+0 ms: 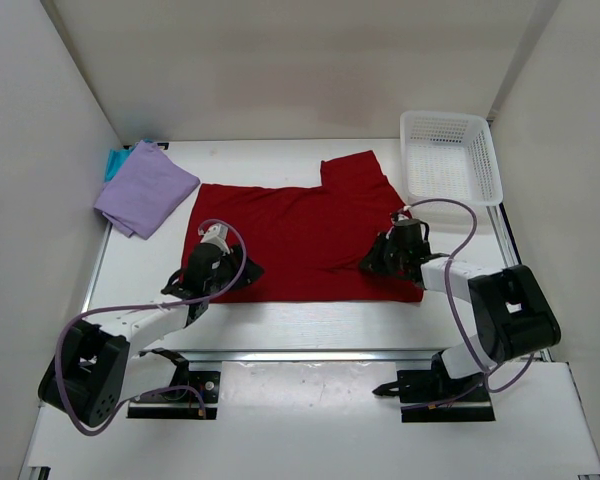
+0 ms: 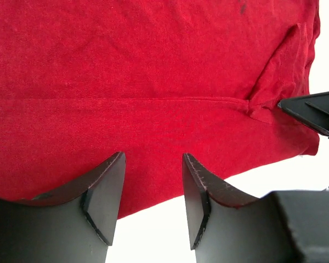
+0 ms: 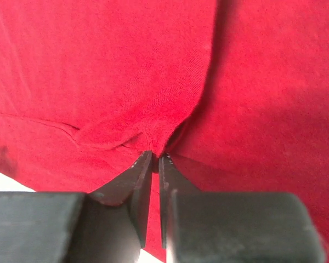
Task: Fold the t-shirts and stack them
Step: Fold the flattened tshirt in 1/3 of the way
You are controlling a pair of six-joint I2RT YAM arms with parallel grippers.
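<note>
Right claw [image 3: 152, 159] nearly closed, tips pinching a small raised fold of the red t-shirt [image 1: 300, 235]; cloth bunches up into a ridge right at the tips in the right wrist view. In the top view the right claw [image 1: 380, 258] sits on the shirt's right side, near its near-right corner.

Left claw [image 2: 152, 183] about half open, fingers [image 2: 107, 189] spread over the shirt's near hem, nothing held between them. White worktop [image 2: 153, 230] shows just below the hem. Top view puts the left claw [image 1: 230, 275] at the shirt's near-left edge.

Red t-shirt lies mostly flat in the middle of the worktop [image 1: 310, 320], spread wide left to right, one part sticking out toward the far right. A seam line runs across it in the left wrist view, with a fold crease at the right end.

Lavender t-shirt [image 1: 145, 188] folded at the far left, lying on top of the teal t-shirt [image 1: 113, 160], only a teal corner visible. Both well apart from the claws.

White lattice basket [image 1: 450, 155] at the far right corner, just beside the red shirt's far-right part.
</note>
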